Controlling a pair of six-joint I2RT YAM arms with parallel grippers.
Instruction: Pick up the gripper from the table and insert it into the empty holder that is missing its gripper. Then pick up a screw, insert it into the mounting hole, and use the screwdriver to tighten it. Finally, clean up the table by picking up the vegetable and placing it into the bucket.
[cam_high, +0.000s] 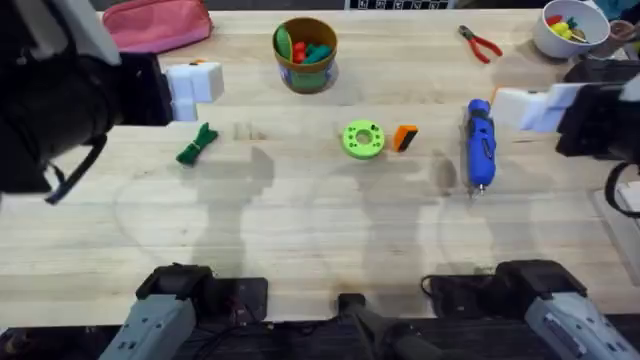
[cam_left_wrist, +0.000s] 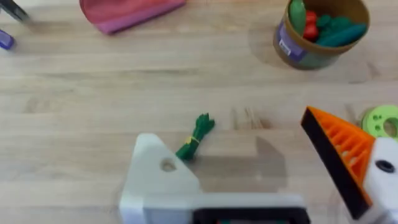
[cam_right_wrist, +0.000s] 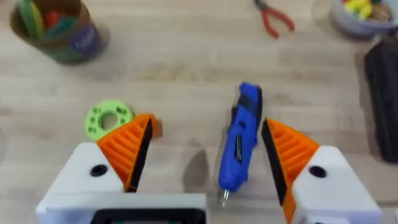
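Overhead, both claws hang agape (empty): left claw (cam_left_wrist: 261, 168), right claw (cam_right_wrist: 205, 155).

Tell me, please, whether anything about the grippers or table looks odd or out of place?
Yes: the left gripper has one bare white holder where an orange pad should sit, unlike its other finger. The missing pad lies loose on the table beside the green ring.
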